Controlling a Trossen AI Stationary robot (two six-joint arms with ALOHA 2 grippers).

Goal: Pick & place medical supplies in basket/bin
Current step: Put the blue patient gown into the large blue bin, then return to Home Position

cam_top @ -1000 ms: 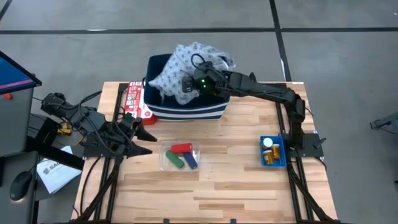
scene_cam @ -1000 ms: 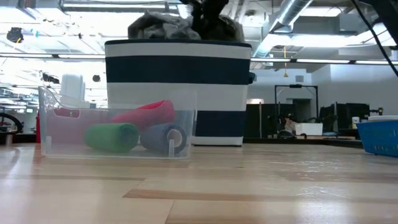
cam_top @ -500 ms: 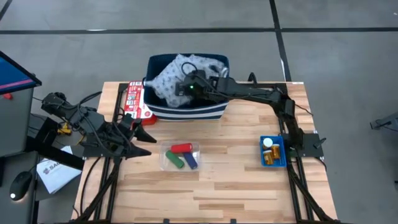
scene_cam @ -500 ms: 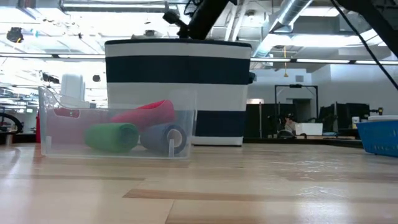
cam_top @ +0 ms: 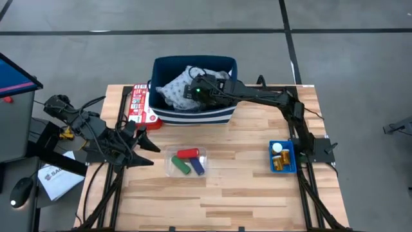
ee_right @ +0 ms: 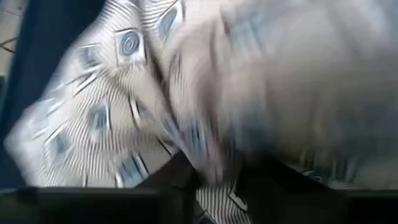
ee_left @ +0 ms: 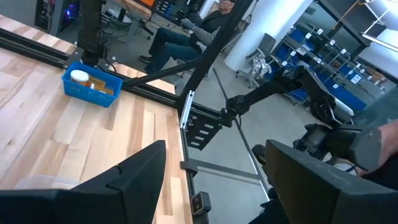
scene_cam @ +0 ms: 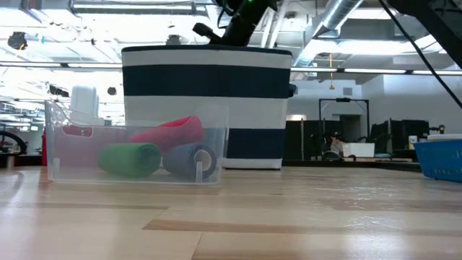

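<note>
The grey dotted garment (cam_top: 175, 87) lies bunched inside the navy striped basket (cam_top: 193, 116). My right gripper (cam_top: 196, 91) reaches down into the basket, opening to release the garment. In the low view its arm (scene_cam: 238, 29) dips behind the basket's rim (scene_cam: 209, 49), which hides the fingertips. The red (cam_top: 187, 153), green (cam_top: 179, 165) and purple-blue (cam_top: 196, 167) cylinders lie on their sides in a clear tray (cam_top: 172, 154). Orange pill bottles (cam_top: 278, 162) sit in the small blue bin (cam_top: 289, 156). My left gripper (ee_left: 214, 180) is open and waits above the table's left part. My right gripper comes from above, slanting from the table's right, into the basket. A fold of the garment (ee_right: 217, 168) sits between its two dark fingers (ee_right: 174, 177); how many layers cannot be told. The rest of the cloth rests in the basket, slack.
A red-and-white flat box (cam_top: 136, 103) lies against the basket's left side. The clear tray stands in front of the basket (scene_cam: 209, 101) near the table's middle. Bare wood stretches along the near edge (cam_top: 212, 206). People sit in the room beyond the table (ee_left: 186, 31).
My right gripper has gone down and a little toward the table's left, carrying the garment from above the basket's rim into the basket. The cloth, which bulged above and over the rim a second ago, now lies lower inside the walls.
</note>
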